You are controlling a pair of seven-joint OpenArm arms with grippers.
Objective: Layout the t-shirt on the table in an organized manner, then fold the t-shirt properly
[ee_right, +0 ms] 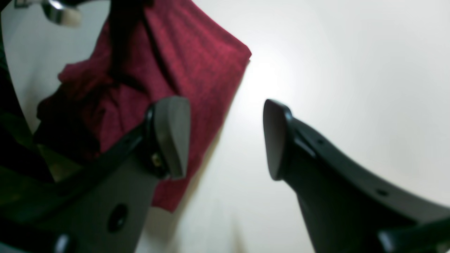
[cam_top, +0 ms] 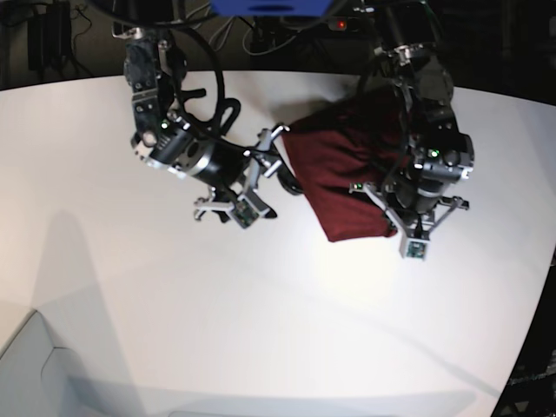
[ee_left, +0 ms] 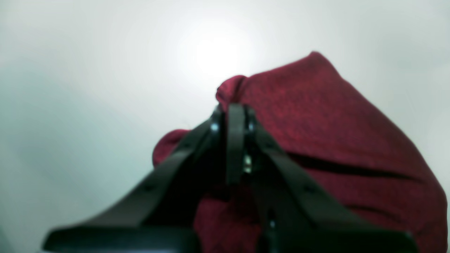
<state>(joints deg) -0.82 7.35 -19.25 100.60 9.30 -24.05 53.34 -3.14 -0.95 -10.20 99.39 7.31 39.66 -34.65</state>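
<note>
The dark red t-shirt (cam_top: 334,174) lies bunched in a rough rectangle on the white table (cam_top: 261,304), right of centre. My left gripper (cam_top: 393,221) is at its near right corner. In the left wrist view the left gripper (ee_left: 235,107) is shut, pinching a raised fold of the t-shirt (ee_left: 316,116). My right gripper (cam_top: 271,174) stands at the shirt's left edge. In the right wrist view the right gripper (ee_right: 223,140) is open and holds nothing, with one finger (ee_right: 172,137) over the t-shirt (ee_right: 190,63) and the other over bare table (ee_right: 351,70).
The table's curved edge (cam_top: 534,287) runs down the right side. Dark cables and equipment (cam_top: 52,35) sit behind the back edge. A grey surface (cam_top: 26,365) shows at the lower left corner.
</note>
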